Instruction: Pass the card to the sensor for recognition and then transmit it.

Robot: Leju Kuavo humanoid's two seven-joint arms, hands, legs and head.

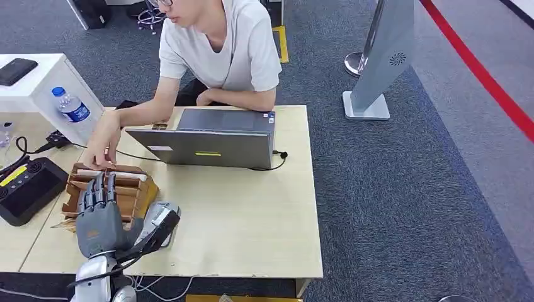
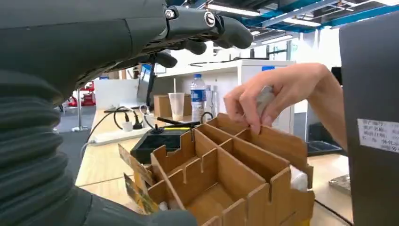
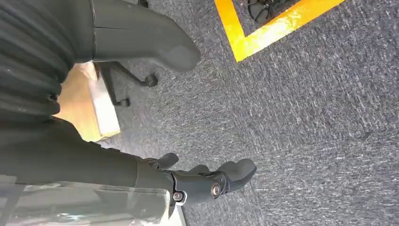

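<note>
The left hand [image 1: 99, 217] hovers over the near end of a slotted cardboard organizer [image 1: 133, 189], palm down, fingers stretched forward and slightly apart — it holds nothing. From the left wrist view the same fingers [image 2: 226, 28] reach out above the organizer's [image 2: 226, 174] divided compartments without touching the walls.

At the far end of the organizer a person's hand [image 1: 104, 143] dips into the back row; in the left wrist view that hand [image 2: 277, 94] pinches something pale and flat-looking [image 2: 264, 100] just above the rear slot, and whether it is the card cannot be told. A white slip [image 1: 129, 175] lies across the rear compartments in the head view.

Just beside the organizer, on the robot's near side, sits a small grey device [image 1: 160, 217] on the light wooden table [image 1: 252, 214], with a dark cable running past it. Farther out stands a grey laptop [image 1: 208, 138], its lid back facing the robot, and the person in a white T-shirt [image 1: 227, 50] sits behind it. To the left lie a black controller box [image 1: 25, 189] and a water bottle [image 1: 70, 106].

The right hand [image 3: 197, 181] hangs over grey carpet [image 3: 306, 117] near a yellow floor stripe [image 3: 263, 28], fingers loosely extended and nothing in its grasp.
</note>
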